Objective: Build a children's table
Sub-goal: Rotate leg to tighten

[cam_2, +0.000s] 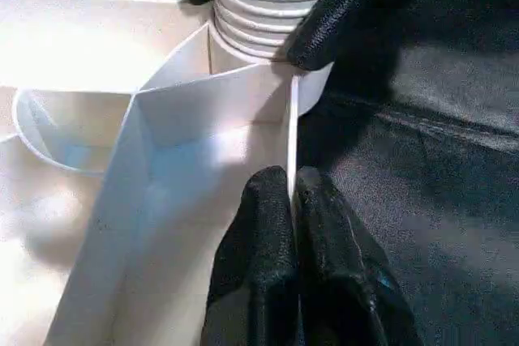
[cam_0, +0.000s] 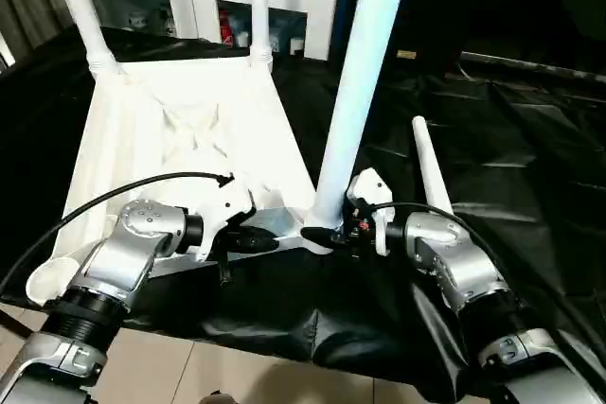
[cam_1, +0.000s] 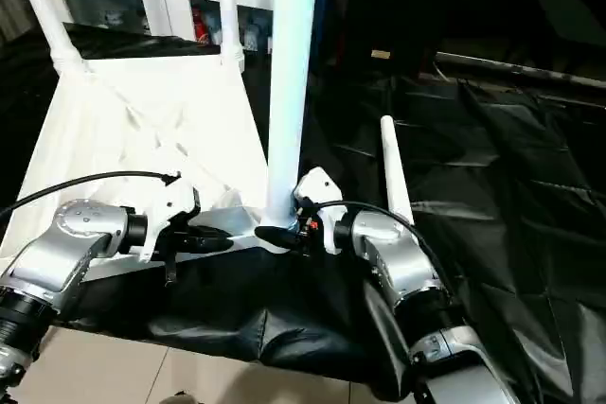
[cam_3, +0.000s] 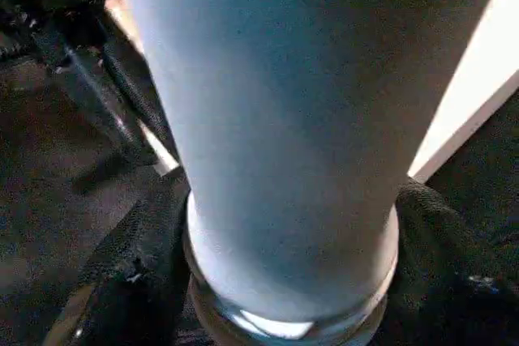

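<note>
At the near edge of the black-draped surface [cam_0: 530, 196] lies the children's table [cam_0: 180, 130], upside down, two legs already standing in its far sockets. The left hand [cam_0: 254, 239] is pinched shut on the thin near rim, steadying the top. The right hand [cam_0: 327, 234] has its fingers around the base of a third leg [cam_0: 365, 73], upright in the near corner socket; seating it looks like the current step. Next, that leg needs pressing or twisting home, then the fourth leg [cam_0: 431, 172], lying beside, fetching.
</note>
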Tool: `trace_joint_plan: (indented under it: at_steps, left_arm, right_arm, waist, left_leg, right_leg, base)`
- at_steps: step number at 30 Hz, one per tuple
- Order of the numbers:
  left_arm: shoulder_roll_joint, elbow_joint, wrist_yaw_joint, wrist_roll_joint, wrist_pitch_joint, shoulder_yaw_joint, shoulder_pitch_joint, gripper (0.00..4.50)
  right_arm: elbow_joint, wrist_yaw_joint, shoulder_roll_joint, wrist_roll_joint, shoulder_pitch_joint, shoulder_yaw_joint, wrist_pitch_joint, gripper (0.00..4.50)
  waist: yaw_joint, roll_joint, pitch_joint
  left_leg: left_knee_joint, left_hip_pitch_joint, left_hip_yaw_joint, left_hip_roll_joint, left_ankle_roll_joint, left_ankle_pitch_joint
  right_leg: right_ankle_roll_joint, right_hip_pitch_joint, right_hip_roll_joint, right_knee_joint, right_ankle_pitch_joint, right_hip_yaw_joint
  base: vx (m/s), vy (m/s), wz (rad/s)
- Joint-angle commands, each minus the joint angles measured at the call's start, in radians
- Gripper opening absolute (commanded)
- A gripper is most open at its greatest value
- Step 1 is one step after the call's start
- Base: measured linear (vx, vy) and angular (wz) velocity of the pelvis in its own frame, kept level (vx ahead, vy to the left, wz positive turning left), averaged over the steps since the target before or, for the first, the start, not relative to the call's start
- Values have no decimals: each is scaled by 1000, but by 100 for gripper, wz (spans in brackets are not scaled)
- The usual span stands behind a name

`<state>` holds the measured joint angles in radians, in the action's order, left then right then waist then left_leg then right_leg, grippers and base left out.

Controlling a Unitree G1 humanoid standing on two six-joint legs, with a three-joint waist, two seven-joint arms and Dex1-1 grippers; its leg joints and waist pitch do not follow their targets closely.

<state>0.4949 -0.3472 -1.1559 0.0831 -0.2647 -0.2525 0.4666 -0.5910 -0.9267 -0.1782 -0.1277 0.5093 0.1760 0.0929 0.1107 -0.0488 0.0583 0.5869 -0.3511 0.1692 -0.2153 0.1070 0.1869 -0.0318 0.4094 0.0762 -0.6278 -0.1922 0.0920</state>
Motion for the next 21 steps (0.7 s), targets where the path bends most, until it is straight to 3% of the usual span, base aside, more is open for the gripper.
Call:
trace_joint_plan:
  at_steps: [1, 5, 6, 8, 9, 10, 12, 15, 16, 21]
  left_arm:
    - [-39, 26, 23, 35, 2, 21, 18, 0]
    - [-85, -15, 120, 8, -4, 33, 42, 0]
    - [-130, -51, 218, -36, -20, 24, 66, 0]
    - [-152, -68, 268, -57, -36, 19, 78, 0]
    - [-165, -77, 297, -69, -46, 17, 85, 0]
    - [-215, -105, 398, -93, -92, 23, 110, 0]
    - [-239, -116, 441, -99, -114, 26, 120, 0]
    - [-318, -137, 556, -131, -153, 15, 150, 0]
    - [-342, -139, 571, -135, -167, 15, 158, 0]
    - [-338, -149, 575, -149, -149, 19, 163, 0]
  right_arm:
    - [-34, 69, 18, -12, -6, -27, 30, 277]
    - [-105, 202, 65, -8, -2, -67, 44, 277]
    - [-176, 344, 110, 11, 10, -89, 42, 277]
    - [-210, 406, 131, 19, 19, -96, 42, 277]
    - [-230, 442, 144, 24, 25, -100, 42, 277]
    - [-288, 551, 182, 20, 53, -129, 33, 277]
    - [-317, 607, 200, 17, 67, -149, 30, 277]
    - [-414, 769, 254, 10, 126, -193, -2, 277]
    - [-445, 800, 274, -4, 157, -215, -19, 277]
    - [-482, 783, 292, 3, 201, -221, -47, 277]
  waist:
    - [-5, 9, -66]
    - [-10, 7, -61]
    - [-15, 5, -60]
    - [-17, 6, -58]
    - [-20, 6, -60]
    - [-24, 7, -57]
    - [-24, 6, -59]
    - [-25, 7, -62]
    - [-25, 1, -63]
    - [-23, 2, -67]
  left_leg:
    - [-69, 1, 2, -18, -17, 139]
    - [-73, 5, 2, -17, 1, 186]
    - [-74, 5, 2, -17, 8, 195]
    - [-75, 11, -2, -15, 25, 222]
    - [-75, 6, -2, -16, 23, 220]
    - [-74, 10, 0, -16, 24, 235]
    - [-74, 12, -3, -13, 25, 252]
    - [-73, 14, -4, -12, 30, 260]
    - [-74, 9, -3, -12, 23, 251]
    - [-73, 2, -2, -13, 5, 203]
  right_leg:
    - [-190, -62, 68, 68, -136, -61]
    - [-158, -59, 70, 83, -259, -60]
    - [-145, -57, 71, 87, -295, -61]
    - [-125, -55, 73, 95, -374, -58]
    - [-116, -56, 75, 97, -384, -59]
    - [-113, -49, 73, 100, -391, -59]
    - [-98, -52, 74, 103, -427, -57]
    - [-87, -49, 70, 103, -410, -56]
    - [-88, -50, 71, 100, -379, -57]
    - [-111, -55, 68, 86, -266, -57]
  base:
    - [0, 0, 0]
    - [0, 0, 0]
    - [0, 0, 0]
    - [0, 0, 0]
    - [0, 0, 0]
    - [0, 0, 0]
    - [0, 0, 0]
    - [0, 0, 0]
    - [0, 0, 0]
    - [0, 0, 0]
